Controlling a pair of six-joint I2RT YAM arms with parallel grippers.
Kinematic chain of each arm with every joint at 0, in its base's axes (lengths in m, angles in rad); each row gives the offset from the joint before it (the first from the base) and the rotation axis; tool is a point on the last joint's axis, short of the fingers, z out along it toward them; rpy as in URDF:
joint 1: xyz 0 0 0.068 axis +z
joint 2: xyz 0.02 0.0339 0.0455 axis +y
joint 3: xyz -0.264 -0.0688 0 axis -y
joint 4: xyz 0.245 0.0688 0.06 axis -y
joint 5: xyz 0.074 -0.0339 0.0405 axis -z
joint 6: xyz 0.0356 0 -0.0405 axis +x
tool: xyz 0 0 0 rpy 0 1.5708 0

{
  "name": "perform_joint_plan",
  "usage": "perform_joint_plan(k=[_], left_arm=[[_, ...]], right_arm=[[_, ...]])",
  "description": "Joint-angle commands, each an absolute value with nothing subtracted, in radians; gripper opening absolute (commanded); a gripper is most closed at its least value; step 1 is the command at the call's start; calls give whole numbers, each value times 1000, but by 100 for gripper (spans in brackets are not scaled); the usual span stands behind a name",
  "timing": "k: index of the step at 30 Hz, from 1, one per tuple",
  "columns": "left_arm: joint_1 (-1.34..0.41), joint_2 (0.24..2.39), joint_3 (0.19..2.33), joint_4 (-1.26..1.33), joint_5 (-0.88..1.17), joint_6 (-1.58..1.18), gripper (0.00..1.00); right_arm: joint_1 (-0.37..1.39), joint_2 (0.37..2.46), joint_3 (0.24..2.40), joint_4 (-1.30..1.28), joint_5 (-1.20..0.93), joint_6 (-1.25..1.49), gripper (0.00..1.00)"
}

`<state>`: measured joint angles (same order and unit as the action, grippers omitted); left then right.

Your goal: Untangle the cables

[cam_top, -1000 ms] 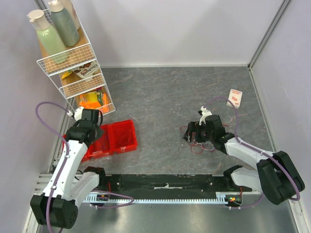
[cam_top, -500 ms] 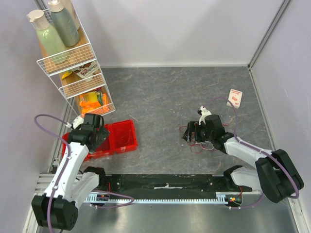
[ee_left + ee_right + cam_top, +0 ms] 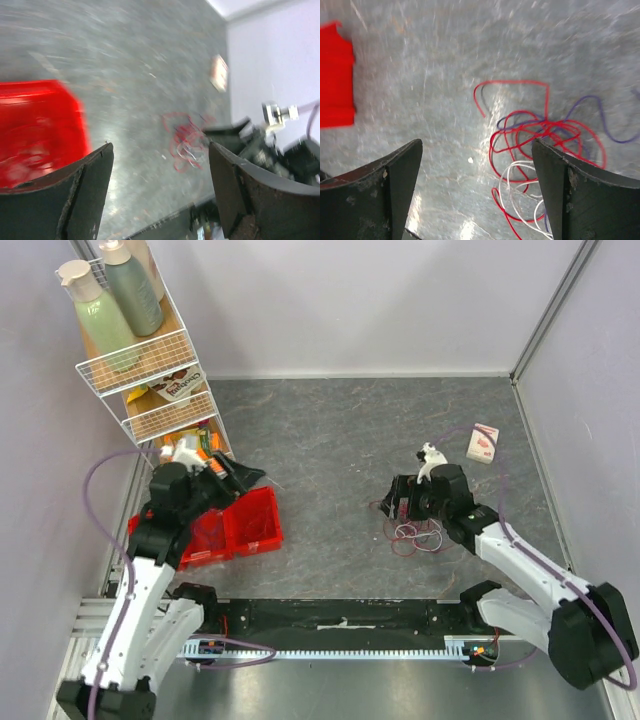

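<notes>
The cables (image 3: pixel 412 535) lie in a loose tangle on the grey table, right of centre. In the right wrist view they show as red loops (image 3: pixel 540 135), white loops (image 3: pixel 522 187) and a purple strand (image 3: pixel 600 112). My right gripper (image 3: pixel 405 500) hovers open just above the tangle's far-left edge. Nothing is gripped between its fingers (image 3: pixel 477 145), and the wires lie below, mostly toward the right finger. My left gripper (image 3: pixel 238 477) is open and empty over the red bin (image 3: pixel 250 525), pointing right. In its blurred view the gripper (image 3: pixel 160 150) faces the distant tangle (image 3: pixel 185 142).
A white wire rack (image 3: pixel 150 370) with bottles and packets stands at the back left, close to the left arm. A small white and red card (image 3: pixel 483 442) lies at the back right. A black rail (image 3: pixel 340 615) runs along the near edge.
The left gripper has opened, risen from the red bin and swung to point right. The right gripper has drawn back slightly, baring more of the tangle.
</notes>
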<state>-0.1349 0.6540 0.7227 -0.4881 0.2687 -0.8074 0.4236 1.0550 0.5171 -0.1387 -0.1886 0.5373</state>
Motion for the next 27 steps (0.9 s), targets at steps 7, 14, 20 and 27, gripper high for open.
perform_joint_plan(k=[7, 14, 20, 27], left_arm=[[-672, 1211, 1058, -234, 573, -594, 82], [-747, 1474, 1284, -480, 542, -331, 82], [-744, 1404, 1181, -489, 401, -276, 82], [-744, 1333, 1132, -453, 282, -255, 65]], right_arm=[[181, 1075, 614, -423, 168, 631, 97], [237, 1230, 581, -290, -311, 505, 76], [598, 1330, 601, -140, -300, 638, 67], [696, 1220, 666, -140, -285, 629, 54]])
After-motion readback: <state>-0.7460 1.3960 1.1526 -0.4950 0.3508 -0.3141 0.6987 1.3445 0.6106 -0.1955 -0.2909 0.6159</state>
